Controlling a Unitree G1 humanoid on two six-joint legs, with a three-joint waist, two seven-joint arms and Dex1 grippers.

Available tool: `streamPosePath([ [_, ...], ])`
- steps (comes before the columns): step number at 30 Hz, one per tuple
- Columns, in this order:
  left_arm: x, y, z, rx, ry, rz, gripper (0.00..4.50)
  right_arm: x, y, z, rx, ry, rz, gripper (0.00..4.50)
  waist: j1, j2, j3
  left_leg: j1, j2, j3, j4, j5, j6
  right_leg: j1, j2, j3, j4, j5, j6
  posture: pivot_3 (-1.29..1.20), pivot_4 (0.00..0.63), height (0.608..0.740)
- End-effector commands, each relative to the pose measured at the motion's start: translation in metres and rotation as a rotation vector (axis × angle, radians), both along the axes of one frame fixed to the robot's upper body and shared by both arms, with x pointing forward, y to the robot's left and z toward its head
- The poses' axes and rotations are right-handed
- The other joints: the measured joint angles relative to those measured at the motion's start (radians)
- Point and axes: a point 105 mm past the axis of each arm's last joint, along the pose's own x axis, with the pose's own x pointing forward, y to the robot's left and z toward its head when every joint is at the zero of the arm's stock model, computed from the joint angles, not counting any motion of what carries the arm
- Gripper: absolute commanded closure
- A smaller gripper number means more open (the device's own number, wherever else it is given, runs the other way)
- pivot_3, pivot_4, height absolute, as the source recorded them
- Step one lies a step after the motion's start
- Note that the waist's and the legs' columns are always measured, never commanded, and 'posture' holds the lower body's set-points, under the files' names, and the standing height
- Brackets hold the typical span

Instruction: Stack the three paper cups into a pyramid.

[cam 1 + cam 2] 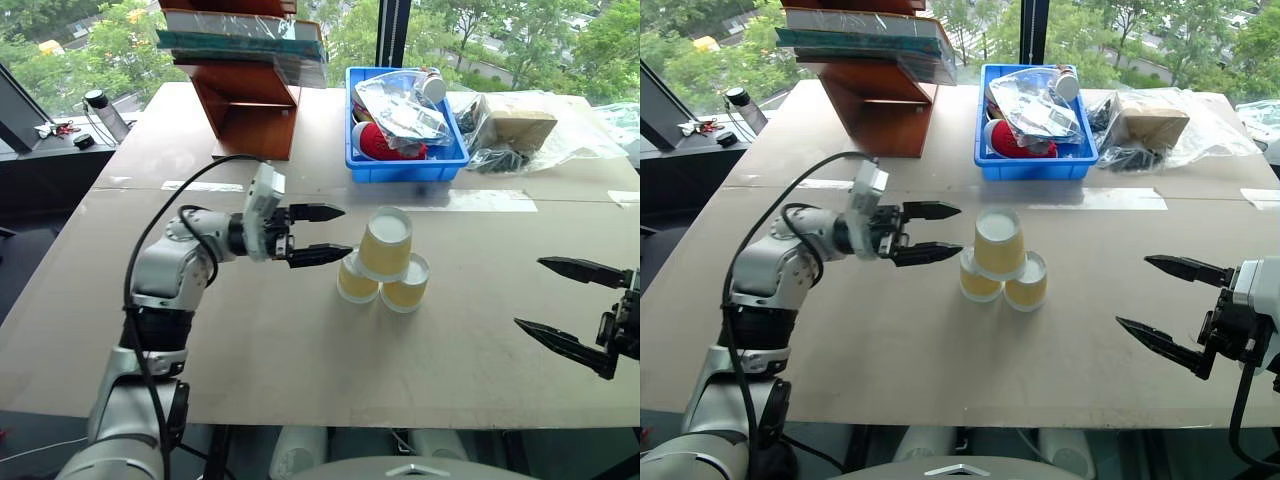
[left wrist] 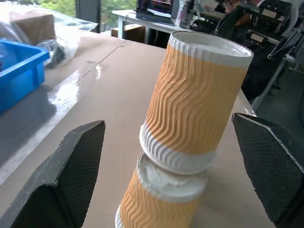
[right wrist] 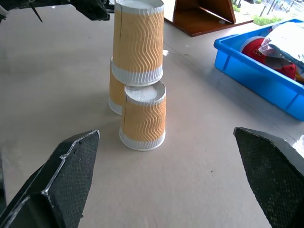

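While the three cups form a pyramid near the middle of the table [image 1: 250, 340], the top cup [image 1: 386, 243] stands upside down across the two bottom cups [image 1: 357, 280] [image 1: 406, 284], which sit side by side, also inverted. Left gripper [image 1: 318, 234] points level at the stack from just beside it, fingers spread, holding nothing. Right gripper [image 1: 572, 306] hangs well apart on the other side, fingers wide and empty. Blue bin [image 1: 404, 165] sits beyond the cups.
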Motion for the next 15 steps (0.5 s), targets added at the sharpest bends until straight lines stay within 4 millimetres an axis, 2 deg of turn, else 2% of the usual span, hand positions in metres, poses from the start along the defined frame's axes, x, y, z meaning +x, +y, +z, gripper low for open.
streamPosePath([
  [1,-0.007,0.018,0.001,-0.016,-0.022,0.112,0.10,-0.004,-0.003,-0.005,0.007,-0.005,-0.017,0.00,0.003,0.000,0.000,0.000,0.000,0.000,0.000,0.000,0.000,0.000,0.000,0.000,0.000,0.000,0.000,0.00,0.150,0.740],
  [4,-0.011,0.037,-0.019,0.032,-0.006,0.230,0.10,-0.009,-0.010,-0.014,0.020,0.021,-0.065,0.00,0.005,0.000,0.000,0.000,0.000,0.000,0.000,0.000,0.000,0.000,-0.001,-0.001,0.000,0.000,0.000,0.00,0.150,0.740],
  [9,-0.032,0.065,-0.054,0.089,0.054,0.366,0.10,-0.026,-0.025,-0.032,0.042,0.071,-0.183,0.00,0.004,0.000,0.000,0.001,0.001,0.000,-0.001,0.000,0.000,0.000,-0.001,0.000,0.000,0.000,0.000,0.00,0.150,0.740],
  [15,-0.050,0.079,-0.073,0.134,0.085,0.468,0.10,-0.042,-0.039,-0.047,0.057,0.104,-0.304,0.00,0.004,0.001,-0.001,0.002,0.001,0.002,-0.001,0.000,0.000,0.000,-0.003,0.000,0.000,-0.002,-0.004,0.00,0.150,0.740],
])
